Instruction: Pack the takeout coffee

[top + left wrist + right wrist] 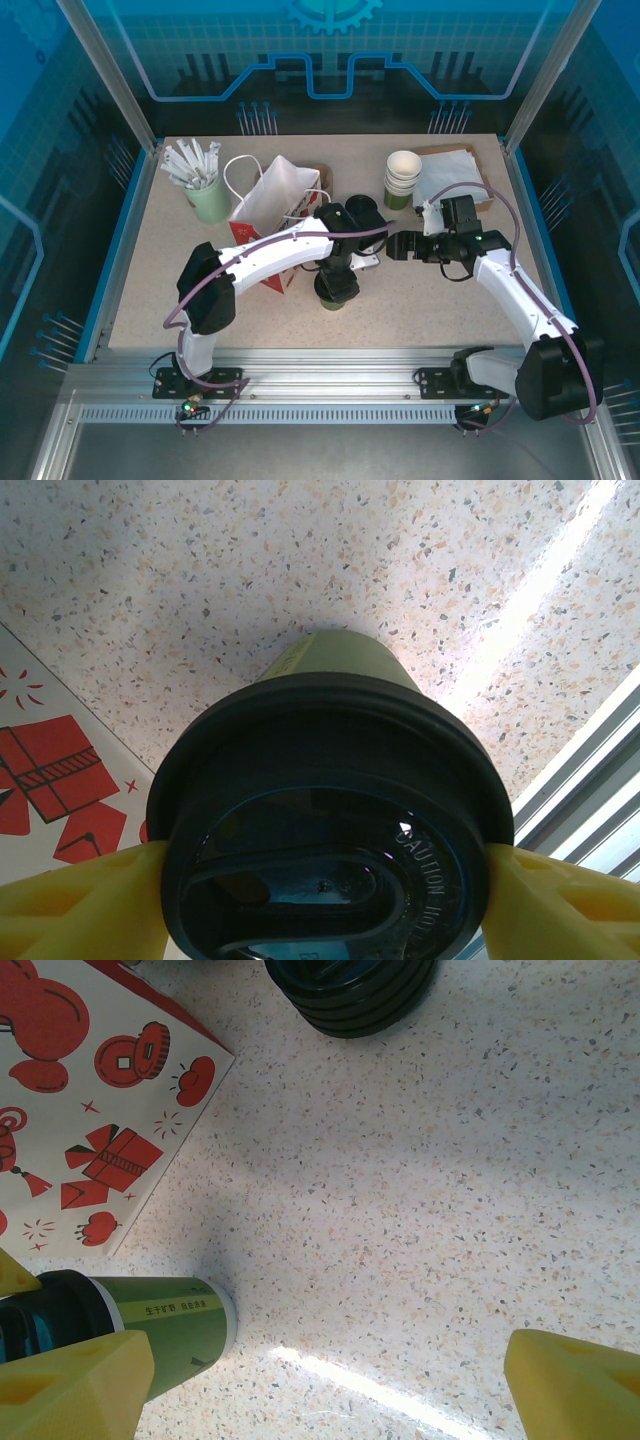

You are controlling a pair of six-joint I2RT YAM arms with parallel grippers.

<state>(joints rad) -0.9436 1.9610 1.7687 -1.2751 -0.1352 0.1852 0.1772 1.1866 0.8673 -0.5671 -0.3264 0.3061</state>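
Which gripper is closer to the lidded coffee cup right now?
Left. The left gripper is on the takeout coffee, its fingers against both sides of the lid. The right gripper hangs open beside the cup, with bare table between its fingers.

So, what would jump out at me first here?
Probably the takeout coffee, a green cup with a black lid, mid-table, gripped at the lid by the left claw. Left of it, partly under that arm, is a white paper bag with red prints.
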